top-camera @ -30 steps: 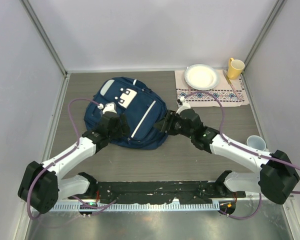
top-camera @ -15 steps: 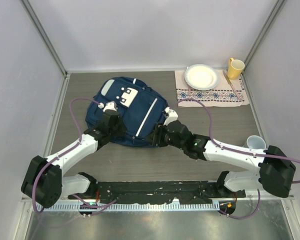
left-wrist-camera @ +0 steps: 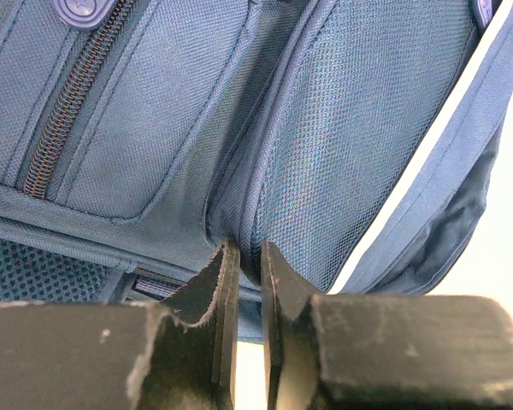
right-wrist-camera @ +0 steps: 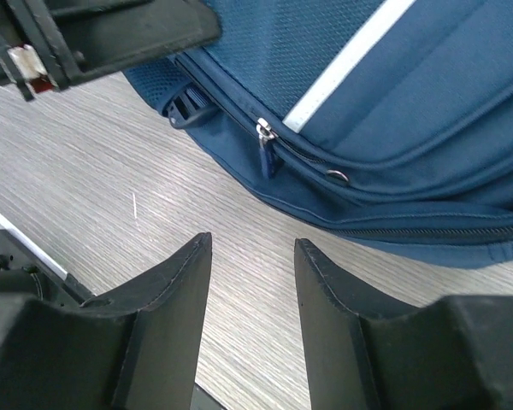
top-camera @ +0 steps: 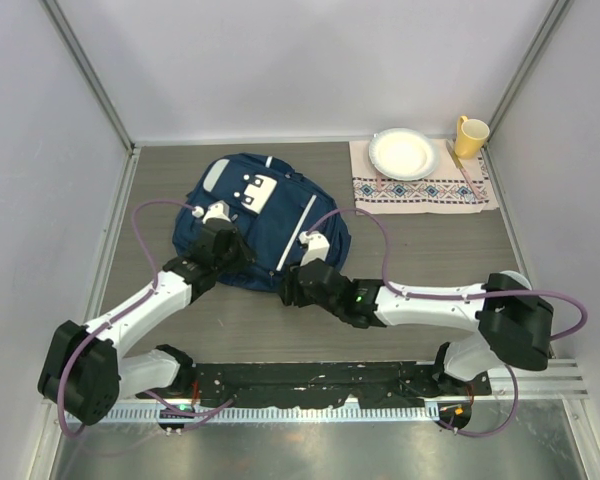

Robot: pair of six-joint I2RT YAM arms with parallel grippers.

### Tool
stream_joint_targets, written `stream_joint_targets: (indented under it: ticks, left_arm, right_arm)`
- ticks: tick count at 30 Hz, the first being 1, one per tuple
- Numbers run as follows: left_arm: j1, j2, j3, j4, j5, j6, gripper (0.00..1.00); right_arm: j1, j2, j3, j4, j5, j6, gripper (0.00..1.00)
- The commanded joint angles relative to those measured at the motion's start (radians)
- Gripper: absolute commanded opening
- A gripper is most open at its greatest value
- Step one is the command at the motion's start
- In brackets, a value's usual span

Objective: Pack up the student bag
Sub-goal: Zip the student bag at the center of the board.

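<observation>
The student bag (top-camera: 270, 215), navy with a pale stripe and a white buckle patch, lies flat on the table left of centre. My left gripper (top-camera: 223, 243) rests on its left part. In the left wrist view, the left gripper (left-wrist-camera: 245, 252) is shut on a raised fold of the bag's fabric (left-wrist-camera: 325, 128) beside a zipper. My right gripper (top-camera: 290, 285) sits at the bag's near edge. In the right wrist view, the right gripper (right-wrist-camera: 252, 243) is open over bare table with nothing between its fingers. A zipper pull (right-wrist-camera: 263, 145) on the bag (right-wrist-camera: 393, 128) lies just beyond the fingertips.
A white plate (top-camera: 404, 153) sits on a patterned cloth (top-camera: 425, 187) at the back right, with a yellow mug (top-camera: 470, 136) beside it. Pale walls close in the table on the left, back and right.
My left gripper has closed on the bag's fabric. The right arm has swung left along the bag's near edge, its jaws narrowing slightly. The bag's near-right part has bunched a little.
</observation>
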Motion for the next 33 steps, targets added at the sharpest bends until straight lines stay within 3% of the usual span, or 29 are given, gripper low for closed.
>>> stream_joint_targets:
  ticks: [1,12,22,33]
  left_arm:
    - [-0.004,-0.023,0.041,0.034,0.059,-0.022,0.08]
    - [-0.004,-0.011,0.041,0.034,0.065,-0.028,0.06]
    - [-0.004,-0.006,0.05,0.035,0.063,-0.023,0.05]
    - [-0.004,-0.002,0.049,0.037,0.063,-0.018,0.04]
  right_arm:
    - [0.036,0.042,0.072,0.066,0.114,-0.036,0.48]
    - [0.059,0.192,0.193,0.049,0.176,-0.035,0.42]
    - [0.062,0.321,0.325,-0.116,0.271,0.007,0.38]
    - [0.065,0.332,0.319,-0.113,0.314,0.001,0.39]
